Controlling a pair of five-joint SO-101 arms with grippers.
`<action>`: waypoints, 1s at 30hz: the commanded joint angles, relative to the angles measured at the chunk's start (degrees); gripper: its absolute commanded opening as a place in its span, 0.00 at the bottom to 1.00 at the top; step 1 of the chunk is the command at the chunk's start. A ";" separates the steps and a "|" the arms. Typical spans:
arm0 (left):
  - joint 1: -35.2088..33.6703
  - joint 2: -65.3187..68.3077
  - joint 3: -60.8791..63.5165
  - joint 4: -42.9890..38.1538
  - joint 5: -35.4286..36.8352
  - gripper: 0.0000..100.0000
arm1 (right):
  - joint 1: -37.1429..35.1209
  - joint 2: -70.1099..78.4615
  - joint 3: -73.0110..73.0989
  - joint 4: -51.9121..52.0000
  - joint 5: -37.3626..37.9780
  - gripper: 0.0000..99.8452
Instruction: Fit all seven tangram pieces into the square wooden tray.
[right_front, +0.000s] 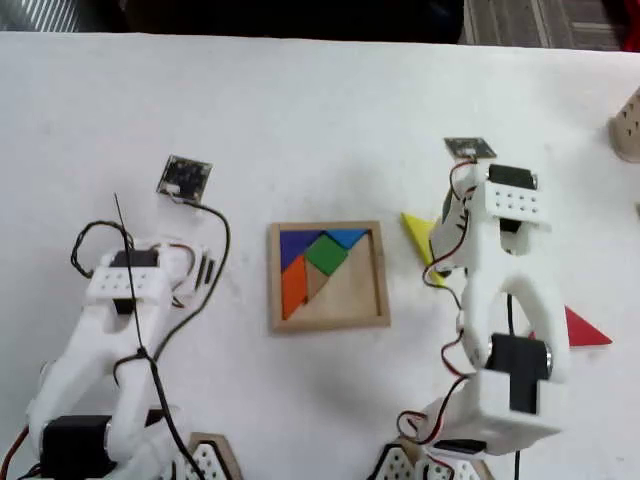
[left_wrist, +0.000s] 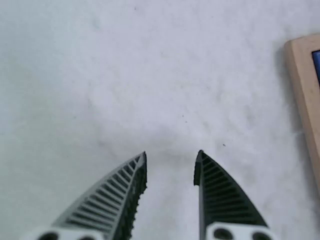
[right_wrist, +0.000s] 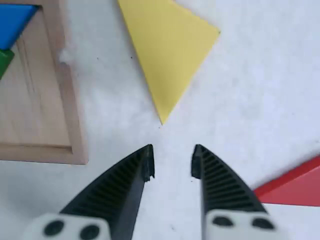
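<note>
Tan square wooden tray (right_front: 330, 320), blue triangular piece (right_front: 346, 237), indigo triangular piece (right_front: 292, 248), green square piece (right_front: 326, 255), orange piece (right_front: 293, 290), yellow flat triangle (right_wrist: 166, 45), red flat triangle (right_front: 583, 328), white table (right_front: 300, 120), black ridged fingers (right_wrist: 120, 185) of the right gripper (right_wrist: 172, 162).

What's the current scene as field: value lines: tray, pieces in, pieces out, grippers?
tray: square wooden tray, partly filled
pieces in tray: purple triangle, blue triangle, green square, orange piece
pieces on table: yellow triangle, red triangle, both beside the right arm
left gripper: open, over bare white table
right gripper: open, facing the yellow triangle's tip, not touching
</note>
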 joint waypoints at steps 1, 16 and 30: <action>-0.57 -2.07 -0.26 -1.14 -0.53 0.17 | -0.31 -5.14 -2.02 -1.63 0.09 0.23; -0.57 -2.07 -0.26 -1.23 -0.53 0.17 | -8.40 16.92 -10.20 -8.48 11.08 0.37; -0.57 -2.07 -0.35 -1.23 -0.53 0.17 | -8.75 17.19 -7.74 -15.34 11.78 0.38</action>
